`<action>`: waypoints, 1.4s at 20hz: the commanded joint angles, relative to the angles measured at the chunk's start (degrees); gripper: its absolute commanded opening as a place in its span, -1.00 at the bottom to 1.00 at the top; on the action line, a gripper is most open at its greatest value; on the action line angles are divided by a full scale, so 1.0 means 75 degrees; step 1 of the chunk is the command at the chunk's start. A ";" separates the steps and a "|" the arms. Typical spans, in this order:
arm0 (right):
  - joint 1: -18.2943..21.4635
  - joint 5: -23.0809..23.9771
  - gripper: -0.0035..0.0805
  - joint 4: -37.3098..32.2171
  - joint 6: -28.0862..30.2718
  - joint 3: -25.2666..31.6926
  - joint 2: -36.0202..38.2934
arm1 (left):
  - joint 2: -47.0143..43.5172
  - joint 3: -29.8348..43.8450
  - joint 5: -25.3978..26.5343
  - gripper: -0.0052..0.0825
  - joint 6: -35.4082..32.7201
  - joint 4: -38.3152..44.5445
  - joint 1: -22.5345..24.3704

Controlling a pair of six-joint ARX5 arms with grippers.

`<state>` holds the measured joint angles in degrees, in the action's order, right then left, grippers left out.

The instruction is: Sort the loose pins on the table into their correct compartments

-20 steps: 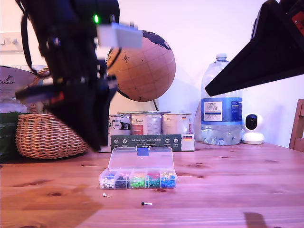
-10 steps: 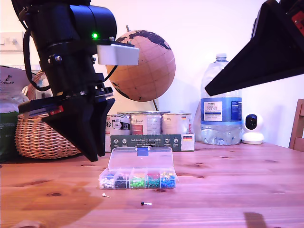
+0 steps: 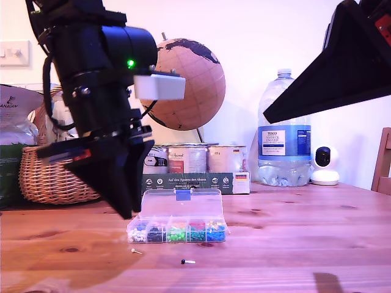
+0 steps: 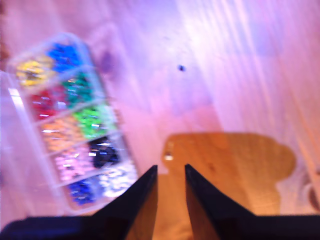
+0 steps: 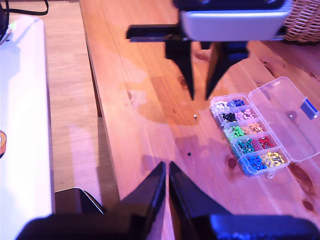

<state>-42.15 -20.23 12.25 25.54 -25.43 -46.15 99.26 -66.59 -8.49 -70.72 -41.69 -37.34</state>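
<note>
Movement: my first gripper (image 3: 127, 210) has descended since the earlier frame.
Pose: fingertips point down above the reddish-brown wooden table (image 3: 293, 244).
Jaws: narrowly parted, holding nothing.
White ball-headed pin (image 4: 168, 157): just ahead of the tips.
Black ball-headed pin (image 3: 187, 262): farther off.
Clear plastic compartment box (image 3: 177, 231): beside.
My second gripper (image 5: 167, 167): raised, almost closed.

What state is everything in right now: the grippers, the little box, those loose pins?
My first gripper: open, empty, above the white pin.
My second gripper: nearly shut, empty.
Clear plastic box: lid open, compartments filled.
White pin: loose on the table.
Black pin: loose on the table.
</note>
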 commanded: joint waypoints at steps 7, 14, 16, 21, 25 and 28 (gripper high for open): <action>-0.0044 -0.0003 -0.95 -0.0029 -0.0035 -0.0067 -0.0006 | 0.0525 -0.0061 -0.0070 -0.54 -0.0236 0.0090 0.0052; -0.0044 -0.0003 -0.95 0.0035 -0.0035 -0.0067 -0.0006 | 0.0848 -0.0082 -0.0067 -0.54 -0.0265 0.0187 0.0114; -0.0044 -0.0003 -0.95 0.0064 -0.0035 -0.0067 -0.0006 | 0.0968 -0.0099 -0.0067 -0.54 -0.0388 0.0210 0.0114; -0.0044 0.0000 -0.95 0.0064 -0.0035 -0.0067 -0.0006 | 0.1000 -0.0105 -0.0134 -0.54 -0.0437 0.0358 0.0131; -0.0044 -0.0003 -0.95 0.0064 -0.0035 -0.0067 -0.0006 | 0.1096 -0.0111 -0.0172 -0.54 -0.0434 0.0411 0.0137; -0.0044 -0.0003 -0.95 0.0061 -0.0035 -0.0067 -0.0006 | 0.1145 -0.0111 -0.0189 -0.54 -0.0437 0.0414 0.0143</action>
<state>-42.13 -20.23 12.93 25.54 -25.43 -46.15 105.56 -66.74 -9.52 -73.71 -38.72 -36.53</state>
